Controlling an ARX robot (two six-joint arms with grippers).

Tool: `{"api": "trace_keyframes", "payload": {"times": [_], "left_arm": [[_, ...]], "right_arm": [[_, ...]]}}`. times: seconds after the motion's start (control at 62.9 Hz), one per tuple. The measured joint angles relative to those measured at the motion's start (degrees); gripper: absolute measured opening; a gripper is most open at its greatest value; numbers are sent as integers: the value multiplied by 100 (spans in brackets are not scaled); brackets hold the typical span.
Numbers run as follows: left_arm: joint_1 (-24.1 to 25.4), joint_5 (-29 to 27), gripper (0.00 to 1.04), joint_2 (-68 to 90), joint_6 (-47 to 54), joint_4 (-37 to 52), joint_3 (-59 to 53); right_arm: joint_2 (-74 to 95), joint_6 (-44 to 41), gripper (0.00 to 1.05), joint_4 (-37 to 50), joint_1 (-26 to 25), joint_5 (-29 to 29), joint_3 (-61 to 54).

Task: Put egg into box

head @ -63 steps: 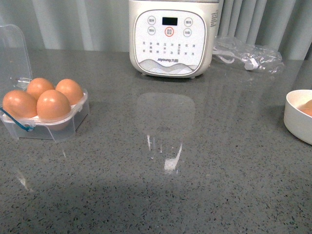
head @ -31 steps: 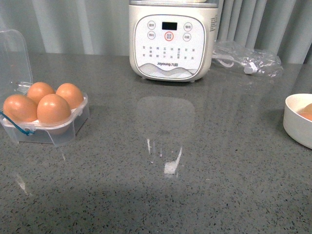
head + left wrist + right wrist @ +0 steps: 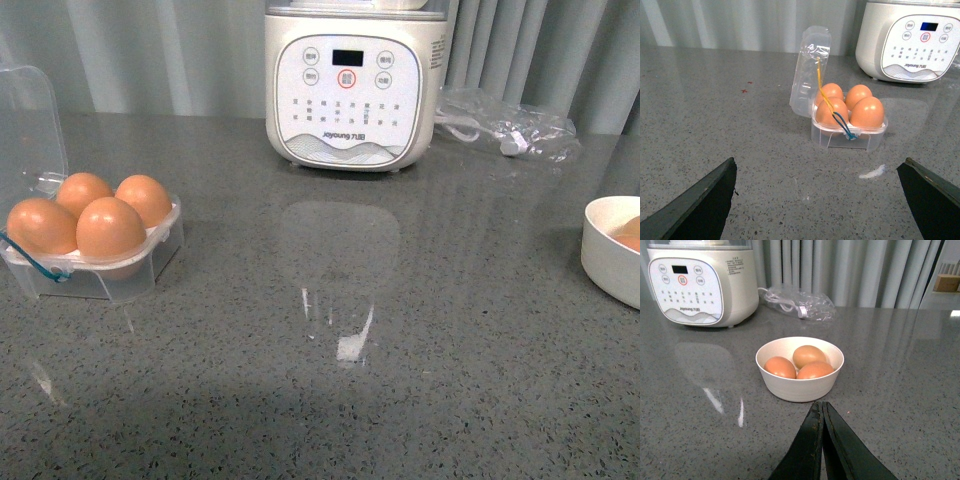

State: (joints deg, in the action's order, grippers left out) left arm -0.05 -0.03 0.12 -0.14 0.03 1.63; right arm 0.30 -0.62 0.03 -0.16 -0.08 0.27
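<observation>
The box (image 3: 100, 272) is a clear plastic case at the table's left, its lid (image 3: 30, 120) standing open. Several brown eggs (image 3: 110, 228) fill its cells. The left wrist view shows the same box (image 3: 840, 136) with a blue-yellow cord (image 3: 840, 120) across the eggs (image 3: 867, 111). My left gripper (image 3: 819, 160) hangs open above bare table, short of the box and holding nothing. Three more eggs (image 3: 809, 356) lie in a white bowl (image 3: 800, 385). My right gripper (image 3: 819, 404) is shut and empty, just short of the bowl. Neither arm shows in the front view.
A white cooker (image 3: 350, 85) stands at the back centre, with a clear plastic bag (image 3: 510, 125) holding a cable to its right. The bowl (image 3: 608, 262) sits at the table's right edge of view. Grey curtains hang behind the table.
The whole front view has slid slightly downward in the picture. Box, eggs, cooker and bowl keep their places on the table.
</observation>
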Motion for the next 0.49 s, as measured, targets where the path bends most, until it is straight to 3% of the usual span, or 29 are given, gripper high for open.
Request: {"api": "trace_keyframes", "payload": {"times": [0.127, 0.413, 0.493], "left_arm": [[0, -2, 98, 0, 0, 0, 0], [0, -2, 98, 0, 0, 0, 0], [0, -2, 98, 0, 0, 0, 0]], "right_arm": [[-4, 0, 5, 0, 0, -2, 0], [-4, 0, 55, 0, 0, 0, 0], [-4, 0, 73, 0, 0, 0, 0]]}}
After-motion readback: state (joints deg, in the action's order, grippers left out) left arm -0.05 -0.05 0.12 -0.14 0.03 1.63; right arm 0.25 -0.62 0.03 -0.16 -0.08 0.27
